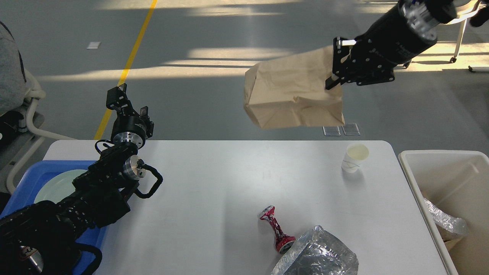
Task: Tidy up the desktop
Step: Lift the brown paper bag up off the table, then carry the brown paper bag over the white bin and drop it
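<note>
Crowding the desktop point(214, 183): paper cup point(355, 157), crushed can point(277, 228), crinkled plastic point(317, 254); right tool point(338, 63) clenching paper bag point(292, 93).

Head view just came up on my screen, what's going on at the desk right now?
The right gripper is shut on a crumpled brown paper bag, holding it in the air beyond the desktop's far edge. The left gripper is open, raised and empty beyond the blue tray, which holds a plate. A paper cup, a crushed red can and a clear plastic bag remain on the desktop. The off-white bin stands on the right.
</note>
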Motion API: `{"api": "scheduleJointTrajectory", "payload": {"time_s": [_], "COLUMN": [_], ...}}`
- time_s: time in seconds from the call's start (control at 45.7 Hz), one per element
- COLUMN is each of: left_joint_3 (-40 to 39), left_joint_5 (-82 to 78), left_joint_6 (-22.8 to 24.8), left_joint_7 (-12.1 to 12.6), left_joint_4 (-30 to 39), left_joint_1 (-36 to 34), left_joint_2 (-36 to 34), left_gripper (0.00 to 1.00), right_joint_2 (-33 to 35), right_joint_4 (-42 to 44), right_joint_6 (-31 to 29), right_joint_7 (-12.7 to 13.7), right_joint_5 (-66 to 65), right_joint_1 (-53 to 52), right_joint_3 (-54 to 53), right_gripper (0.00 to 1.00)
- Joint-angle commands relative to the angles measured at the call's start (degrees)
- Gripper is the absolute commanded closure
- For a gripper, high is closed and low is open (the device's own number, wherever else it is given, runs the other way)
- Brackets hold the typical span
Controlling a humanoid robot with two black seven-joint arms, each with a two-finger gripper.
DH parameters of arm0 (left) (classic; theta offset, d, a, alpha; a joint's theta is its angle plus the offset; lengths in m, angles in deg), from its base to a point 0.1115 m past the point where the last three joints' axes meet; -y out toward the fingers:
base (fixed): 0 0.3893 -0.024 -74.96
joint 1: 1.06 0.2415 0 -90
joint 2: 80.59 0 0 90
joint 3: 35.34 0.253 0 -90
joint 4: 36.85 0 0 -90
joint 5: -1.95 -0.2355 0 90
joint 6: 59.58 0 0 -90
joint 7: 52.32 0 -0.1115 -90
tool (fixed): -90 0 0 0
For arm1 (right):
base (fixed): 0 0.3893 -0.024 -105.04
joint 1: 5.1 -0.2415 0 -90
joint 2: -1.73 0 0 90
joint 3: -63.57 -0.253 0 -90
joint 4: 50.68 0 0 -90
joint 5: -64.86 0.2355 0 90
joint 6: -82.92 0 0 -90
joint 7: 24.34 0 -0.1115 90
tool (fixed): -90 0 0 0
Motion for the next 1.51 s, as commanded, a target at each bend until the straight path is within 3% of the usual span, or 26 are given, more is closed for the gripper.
{"api": "scheduleJointTrajectory", "payload": {"time_s": [0.0,0.306,0.569,0.7,1.05,1.247,1.378,1.488], "left_joint_3": [0.0,0.0,-0.1,0.0,-0.1,0.0,-0.1,0.0], "left_joint_5": [0.0,0.0,0.0,0.0,0.0,0.0,0.0,0.0], "left_joint_6": [0.1,0.1,0.1,0.1,0.0,0.1,0.1,0.0], "left_joint_7": [0.1,0.1,0.1,0.1,0.1,0.1,0.1,0.0], "left_joint_4": [0.0,0.0,0.0,0.0,0.0,0.0,0.0,0.0], "left_joint_1": [0.0,0.0,0.0,0.0,0.0,0.0,0.0,0.0], "left_joint_2": [0.0,0.0,0.0,0.0,0.0,0.0,0.0,0.0], "left_gripper": [0.04,0.04,0.04,0.04,0.04,0.04,0.04,0.04], "right_joint_2": [2.0,4.5,5.1,6.3,10.8,11.5,11.5,11.4], "right_joint_4": [0.2,0.5,1.7,5.5,27.9,31.8,31.8,31.9], "right_joint_6": [0.0,0.0,0.0,0.0,0.0,0.2,8.6,19.4], "right_joint_7": [0.2,0.3,0.3,0.3,0.2,0.1,0.2,0.2], "right_joint_5": [-0.2,-0.2,-4.2,-6.0,-9.5,-9.7,-13.4,-15.5], "right_joint_1": [-7.3,-16.6,-15.1,-5.4,31.1,42.3,47.9,53.7], "right_joint_3": [0.5,-0.1,3.1,6.2,6.9,7.5,9.0,9.7], "right_gripper": [1.00,1.00,1.00,1.00,1.00,1.00,1.00,1.00]}}
